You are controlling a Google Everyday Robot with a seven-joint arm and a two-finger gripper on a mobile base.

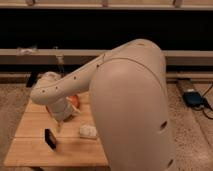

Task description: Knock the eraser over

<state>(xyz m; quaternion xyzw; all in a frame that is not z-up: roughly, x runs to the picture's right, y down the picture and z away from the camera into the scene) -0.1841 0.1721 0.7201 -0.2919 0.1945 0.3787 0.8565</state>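
The eraser (50, 138) is a small, nearly black block standing upright on the front left of the wooden table (30, 152). My gripper (58, 126) hangs down from the white arm, just above and to the right of the eraser, a short gap away from it. The large white arm (125, 100) reaches in from the right and fills much of the view.
An orange bowl (74, 100) sits behind the gripper, mostly hidden by the arm. A pale whitish pad (88, 131) lies on the table right of the eraser. A dark counter runs along the back. A blue device (191, 97) lies on the floor at right.
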